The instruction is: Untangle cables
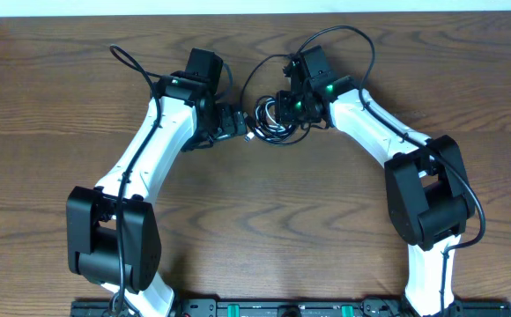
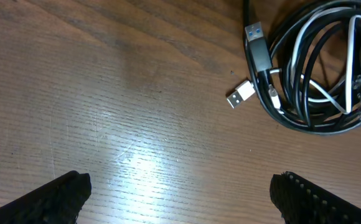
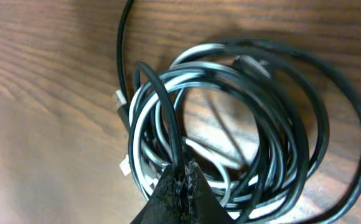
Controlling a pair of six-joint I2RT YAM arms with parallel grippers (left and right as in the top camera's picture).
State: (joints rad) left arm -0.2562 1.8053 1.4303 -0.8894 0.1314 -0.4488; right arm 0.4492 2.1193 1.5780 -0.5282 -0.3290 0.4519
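Overhead: We find the cables (image 1: 273,119) lying as one coiled bundle on the table (image 1: 264,220), toward its far side, between the two arms. The left gripper (image 1: 238,125) sits just beside the bundle's left edge. The right gripper (image 1: 282,107) is down over the bundle.

Left wrist: The left jaws stand wide apart over bare wood, with nothing between them. The bundle lies ahead and to the right. A white plug (image 2: 239,95) sticks out at its near edge, clear of the loops.

Right wrist: The right jaws are pinched tight on one black strand (image 3: 162,106) that arches up out of the coil. Black and white loops lie interwound beneath.

Assessment: We judge the separation barely begun, with a first strand gripped. The next move calls for drawing that strand slowly up and away. The left arm should pin the coil or take the loose plug, or the whole bundle may follow.
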